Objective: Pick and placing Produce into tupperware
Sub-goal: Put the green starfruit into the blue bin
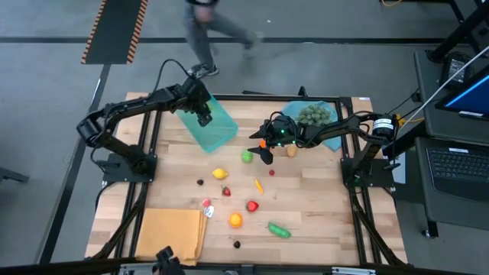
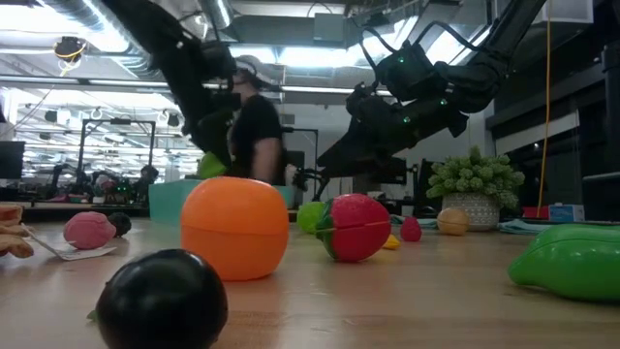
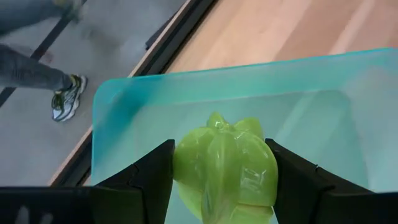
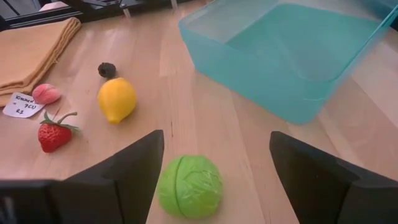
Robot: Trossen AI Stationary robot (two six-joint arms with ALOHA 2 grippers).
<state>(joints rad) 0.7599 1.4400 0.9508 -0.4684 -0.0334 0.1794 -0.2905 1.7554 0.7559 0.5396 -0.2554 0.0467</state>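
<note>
Risk: left pincer [image 3: 217, 186], clamped on a green veggie [image 3: 225, 168] above the tray [image 1: 218, 126], might drop it crooked and bounce it out, while right pincer [image 4: 214, 180] hangs wide apart over a cabbage [image 4: 189, 185].

On the table: 1 teal tray [image 1: 212, 126], 1 tan mat [image 1: 172, 231]; above it, 2 grippers [image 1: 203, 116] [image 1: 265, 147].

Two dark, near-black jointed arms are seen, built from slim tubular links and bulkier joint housings. Black cables are looped beside the left arm's links. Small green lights are lit just behind the right gripper [image 1: 263, 150]. The left gripper [image 3: 219, 186] is fitted with flat, matte black angular fingers.
</note>
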